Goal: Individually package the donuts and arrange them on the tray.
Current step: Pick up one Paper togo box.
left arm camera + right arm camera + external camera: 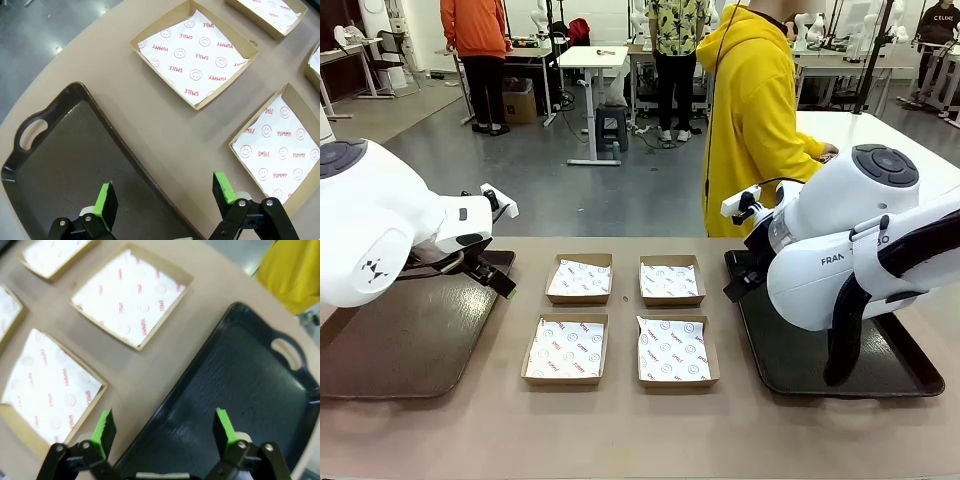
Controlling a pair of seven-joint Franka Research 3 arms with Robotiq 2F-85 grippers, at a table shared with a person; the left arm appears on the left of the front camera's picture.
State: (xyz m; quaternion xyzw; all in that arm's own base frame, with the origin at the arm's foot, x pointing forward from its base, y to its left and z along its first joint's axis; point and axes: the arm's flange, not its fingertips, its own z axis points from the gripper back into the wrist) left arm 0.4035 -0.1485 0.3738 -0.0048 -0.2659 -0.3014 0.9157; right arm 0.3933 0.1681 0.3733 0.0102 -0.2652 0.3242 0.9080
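While both my arms hang over the tan, smooth-topped bench [620, 435], nothing sits between the green pads of either pincer. My left pincer [164, 189] is released, jaws spread wide. One finger is above the dark brown plastic tray with a cut-out handle [55, 165], and the other is above bare bench just beside a box corner. My right pincer [164, 421] is likewise released and grasps nothing. It straddles the inner rim of the black plastic tray with a handle slot [235, 370], one finger above the tray floor and the other above the strip of bench next to a box.

Between the two trays lie four shallow brown cardboard boxes in two rows of two, each lined with white paper printed with red smiley faces and the words SMILE and YUMMY. The near-left box [565, 381] and the near-right box [678, 383] sit side by side, a little apart. Behind them are the far-left box [578, 299] and the far-right box [672, 301]. All four linings are bare, and both tray floors are bare too. Where the donuts are I cannot tell.

Beyond the far edge stands a person in a yellow hooded top [755, 120].
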